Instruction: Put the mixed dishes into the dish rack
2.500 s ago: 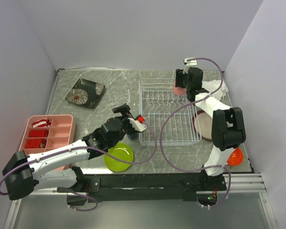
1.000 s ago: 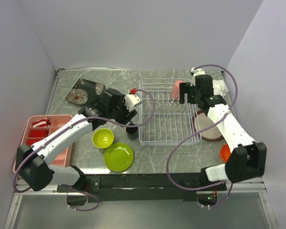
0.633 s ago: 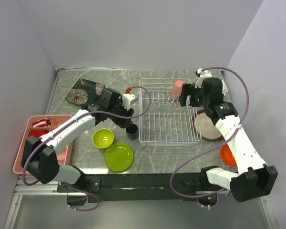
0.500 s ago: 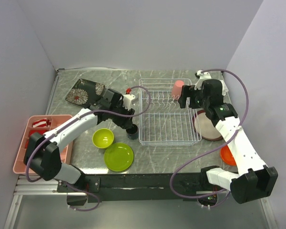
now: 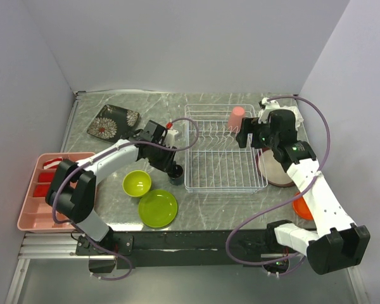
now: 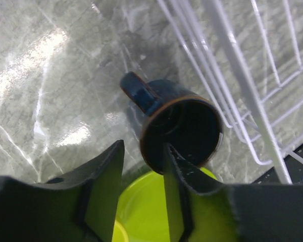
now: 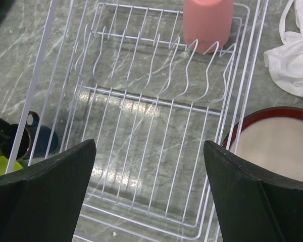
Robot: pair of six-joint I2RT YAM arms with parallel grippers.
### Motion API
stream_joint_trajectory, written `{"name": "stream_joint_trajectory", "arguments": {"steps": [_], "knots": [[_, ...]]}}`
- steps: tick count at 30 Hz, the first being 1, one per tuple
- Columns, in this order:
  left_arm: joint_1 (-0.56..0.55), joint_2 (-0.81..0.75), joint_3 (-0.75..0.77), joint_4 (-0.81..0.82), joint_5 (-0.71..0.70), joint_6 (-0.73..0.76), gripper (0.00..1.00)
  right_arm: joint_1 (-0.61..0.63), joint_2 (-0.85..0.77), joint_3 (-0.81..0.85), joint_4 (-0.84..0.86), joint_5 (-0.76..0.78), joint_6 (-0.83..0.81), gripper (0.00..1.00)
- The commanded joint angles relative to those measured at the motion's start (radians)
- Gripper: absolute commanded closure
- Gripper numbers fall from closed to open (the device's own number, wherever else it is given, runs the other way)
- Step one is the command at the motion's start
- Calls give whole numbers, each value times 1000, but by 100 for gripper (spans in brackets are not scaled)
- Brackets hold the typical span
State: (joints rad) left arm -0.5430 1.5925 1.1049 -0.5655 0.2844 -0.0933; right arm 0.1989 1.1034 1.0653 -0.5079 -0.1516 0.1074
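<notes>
**1 cup in the rack, 1 more being taken up**

1 step is in hand: picking up the dark navy cup (image 6: 184, 128). The left hand (image 6: 141, 148) is down over it with its fingers half spread, 1 outside the rim and 1 over the mouth. They straddle the wall about a quarter turn from the handle, and a sliver of gap shows beside the outer finger, so I judge the pinch not yet made. The cup stands upright on the counter (image 5: 152, 107), and the dish rack (image 5: 221, 171) is just to this hand's right.

The next move calls for pressing the fingers onto the cup wall. The cup must then go straight up to clear the rack's side wire, across to the right, and down among the wires.

The right hand (image 7: 149, 146) hovers over the rack, spread wide and empty. The pink cup (image 7: 208, 20) stands in the rack's far end, ahead of it.

Count in view:
- 2 cups: navy and pink.
- 2 bowls: the lime green bowl (image 5: 137, 183) near the left hand on its left, and the orange bowl (image 5: 299, 206) well behind the right hand, partly hidden by its arm.
- 3 plates: the lime green plate (image 5: 158, 208) behind the left hand, the black floral square plate (image 5: 113, 120) ahead of it to the left, and the brown round plate (image 7: 272, 141) just right of the right hand.
- 1 rack.
</notes>
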Motion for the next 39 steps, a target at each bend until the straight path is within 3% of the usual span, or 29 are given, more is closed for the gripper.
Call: {"name": "stream_joint_trajectory", "arguments": {"steps": [1, 3, 7, 12, 14, 19, 21, 26, 33, 36, 37, 39], "knots": [[5, 6, 47, 7, -19, -2, 68, 7, -11, 4, 26, -9, 0, 6], [6, -3, 46, 10, -24, 4, 75, 5, -10, 7, 31, -14, 0, 6], [8, -12, 56, -14, -19, 35, 99, 7, 4, 12, 35, -26, -3, 6], [6, -89, 46, -28, -88, 69, 99, 5, 42, 50, 58, -85, -5, 6], [5, -132, 50, -16, -189, 83, 99, 5, 73, 91, 69, -123, 11, 5], [3, -213, 89, 35, -396, 275, 99, 7, 171, 240, 65, -282, 95, 5], [-29, -282, 50, 129, -462, 344, 99, 5, 237, 306, 74, -354, 144, 5], [-202, -367, -56, 300, -616, 696, 99, 7, 347, 415, 121, -449, 273, 10], [-290, -430, -241, 548, -724, 1084, 99, 8, 446, 464, 124, -624, 331, 12], [-298, -495, -415, 845, -729, 1312, 99, 7, 473, 469, 137, -680, 356, 9], [-298, -517, -468, 1045, -687, 1448, 99, 7, 478, 460, 150, -701, 367, 9], [-296, -557, -615, 1201, -633, 1578, 99, 5, 486, 438, 181, -788, 423, 7]]}}
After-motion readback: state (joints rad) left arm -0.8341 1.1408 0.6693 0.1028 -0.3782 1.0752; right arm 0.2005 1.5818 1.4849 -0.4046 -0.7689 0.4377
